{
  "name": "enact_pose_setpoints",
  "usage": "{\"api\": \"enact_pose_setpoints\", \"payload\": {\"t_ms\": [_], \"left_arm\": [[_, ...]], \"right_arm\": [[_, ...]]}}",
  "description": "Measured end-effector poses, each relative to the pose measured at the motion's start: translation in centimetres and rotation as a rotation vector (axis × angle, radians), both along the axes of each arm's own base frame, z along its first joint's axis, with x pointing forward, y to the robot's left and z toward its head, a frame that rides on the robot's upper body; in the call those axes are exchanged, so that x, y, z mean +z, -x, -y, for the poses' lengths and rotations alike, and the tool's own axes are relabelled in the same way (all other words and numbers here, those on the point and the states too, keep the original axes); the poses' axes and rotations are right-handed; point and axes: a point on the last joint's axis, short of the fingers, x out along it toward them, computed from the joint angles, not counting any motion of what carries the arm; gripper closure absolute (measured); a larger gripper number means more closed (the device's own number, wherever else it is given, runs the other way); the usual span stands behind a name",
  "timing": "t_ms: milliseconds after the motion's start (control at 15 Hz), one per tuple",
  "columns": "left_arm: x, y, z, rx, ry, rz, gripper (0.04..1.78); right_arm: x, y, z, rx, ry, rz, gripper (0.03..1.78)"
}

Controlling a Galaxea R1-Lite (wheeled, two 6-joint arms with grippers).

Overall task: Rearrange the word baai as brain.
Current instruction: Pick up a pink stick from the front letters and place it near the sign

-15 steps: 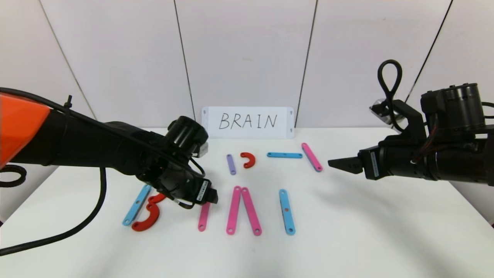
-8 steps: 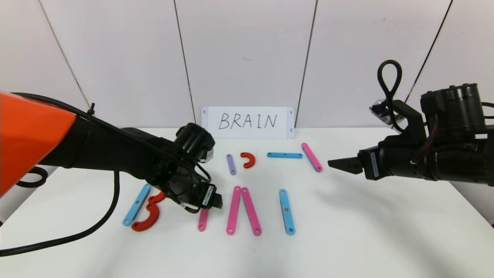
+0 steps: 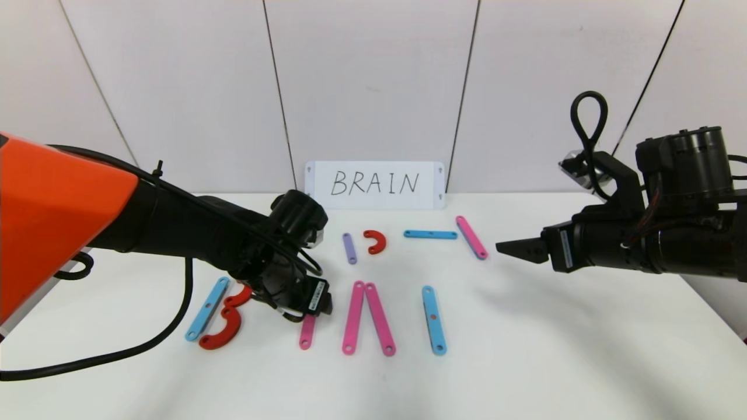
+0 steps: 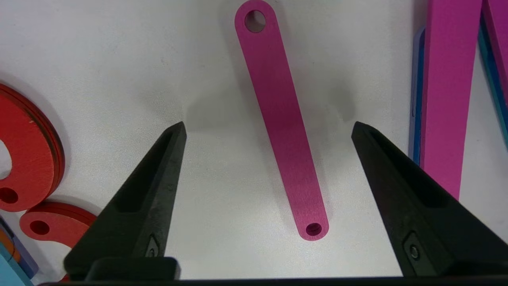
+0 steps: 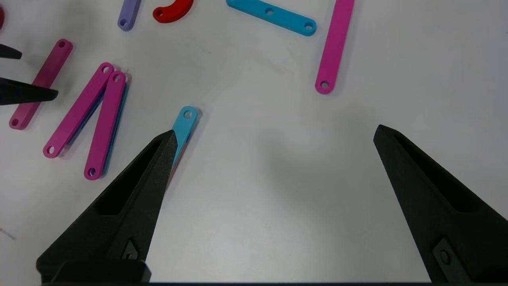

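The flat plastic letter pieces lie on the white table [image 3: 525, 361]. At the left a blue strip [image 3: 206, 308] and red curves [image 3: 224, 326] form a B. A long pink strip [image 3: 307, 332] lies beside it, then two long pink strips [image 3: 367, 318] joined at the top, then a blue strip [image 3: 434, 320]. My left gripper [image 3: 324, 304] is open just above the first pink strip [image 4: 281, 119], which lies between its fingers [image 4: 158, 171]. My right gripper [image 3: 508, 248] is open and empty above the table's right side.
Farther back lie a purple strip [image 3: 349, 248], a small red curve [image 3: 374, 241], a blue strip [image 3: 430, 234] and a pink strip [image 3: 471, 237]. The white card [image 3: 374, 184] with handwritten BRAIN stands against the wall.
My left arm has reached a little farther right and forward over the pink strip beside the B, covering more of it. The right arm has not moved.
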Motion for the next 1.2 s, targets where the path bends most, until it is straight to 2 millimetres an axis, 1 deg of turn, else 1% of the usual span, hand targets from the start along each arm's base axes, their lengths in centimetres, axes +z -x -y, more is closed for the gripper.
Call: {"api": "enact_pose_setpoints", "payload": {"t_ms": [67,333,467,533,733,867,1000,1200], "left_arm": [[-0.1,0.0,0.0,0.001,-0.002,-0.002,0.55],[-0.5,-0.2,0.1,0.0,-0.007,-0.009,1.29],[-0.6,-0.3,0.1,0.001,-0.008,-0.011,1.51],[-0.6,-0.3,0.1,0.001,-0.008,-0.011,1.54],[-0.6,-0.3,0.1,0.003,-0.008,-0.012,1.54],[-0.1,-0.6,0.0,0.018,0.0,0.002,1.54],[1.2,-1.8,-0.5,0.071,0.041,0.048,1.54],[4.0,-4.3,-1.5,0.194,0.124,0.12,1.54]], "right_arm": [[0.0,0.0,0.0,0.0,0.0,-0.001,0.08],[0.0,0.0,0.0,0.0,0.0,-0.001,0.08],[0.0,0.0,0.0,0.0,0.0,-0.001,0.08],[0.0,0.0,0.0,0.0,0.0,-0.001,0.08],[0.0,0.0,0.0,0.001,0.0,-0.001,0.08],[-0.1,0.1,-0.1,0.003,0.002,-0.004,0.08],[-0.1,0.1,-0.1,0.004,0.002,-0.004,0.08],[-0.2,0.1,-0.1,0.006,0.003,-0.007,0.08]]}}
